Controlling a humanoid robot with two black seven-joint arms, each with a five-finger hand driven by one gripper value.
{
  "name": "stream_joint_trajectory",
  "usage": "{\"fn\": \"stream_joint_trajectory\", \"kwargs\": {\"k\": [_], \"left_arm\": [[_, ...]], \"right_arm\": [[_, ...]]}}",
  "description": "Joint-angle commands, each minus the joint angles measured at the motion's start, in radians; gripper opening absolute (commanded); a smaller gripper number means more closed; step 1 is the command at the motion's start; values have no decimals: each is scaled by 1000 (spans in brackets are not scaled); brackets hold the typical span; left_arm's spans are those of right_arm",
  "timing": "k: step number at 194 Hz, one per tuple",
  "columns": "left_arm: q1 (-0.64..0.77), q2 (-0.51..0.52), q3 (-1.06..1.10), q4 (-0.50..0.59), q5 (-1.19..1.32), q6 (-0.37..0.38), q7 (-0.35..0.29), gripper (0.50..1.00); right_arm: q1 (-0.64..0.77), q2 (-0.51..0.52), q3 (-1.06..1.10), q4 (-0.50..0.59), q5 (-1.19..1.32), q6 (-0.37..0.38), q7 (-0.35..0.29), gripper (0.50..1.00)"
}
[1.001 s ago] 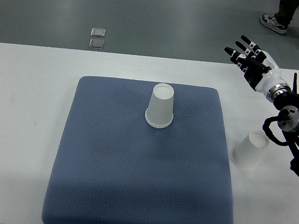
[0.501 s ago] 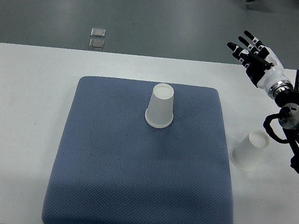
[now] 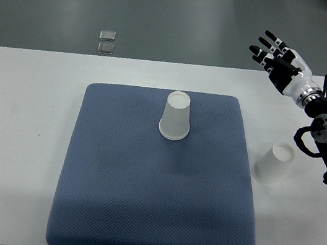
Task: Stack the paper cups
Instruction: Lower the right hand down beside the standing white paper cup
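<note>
The right hand (image 3: 279,59) is hovering with its fingers (image 3: 265,50) spread wide and holding nothing, up beyond the far right corner of the blue mat (image 3: 157,178), over the far edge of the white table (image 3: 17,136). Its palm is facing toward the mat side, and its dark wrist and arm are running back toward the right edge of the view.

Just off the mat's right edge, on the bare table, a white paper cup (image 3: 273,164) is standing upside down, leaning slightly, with its closed base up. It is sitting well apart from the hand, nearer the robot than the hand is, and close beside the dark forearm joint.

On the mat itself, toward its far edge and about midway across, a second white paper cup (image 3: 175,116) is standing upside down as well, wide rim resting on the fabric.

Beyond the mat and the table's far edge, two small square plates (image 3: 106,42) are lying on the grey floor (image 3: 169,10).
</note>
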Motion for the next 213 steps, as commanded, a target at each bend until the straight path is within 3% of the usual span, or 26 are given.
{"fn": "stream_joint_trajectory", "kwargs": {"k": [1,22,56,71,98,141,213], "left_arm": [[0,0,0,0,0,0,0,1000],[0,0,0,0,0,0,0,1000],[0,0,0,0,0,0,0,1000],[0,0,-1,0,0,0,0,1000],[0,0,0,0,0,0,0,1000],[0,0,0,2,-1,0,0,1000],[0,0,0,0,0,0,0,1000]], "right_arm": [[-1,-12,-3,2,6,-1,2,936],[-1,-61,-4,4,12,42,2,936],[1,-165,-62,2,-13,323,0,934],[4,-227,-98,6,-60,395,3,932],[8,-303,-108,70,-310,395,55,934],[-1,-386,-110,266,-749,395,100,932],[-13,-468,-211,417,-1097,395,158,932]]}}
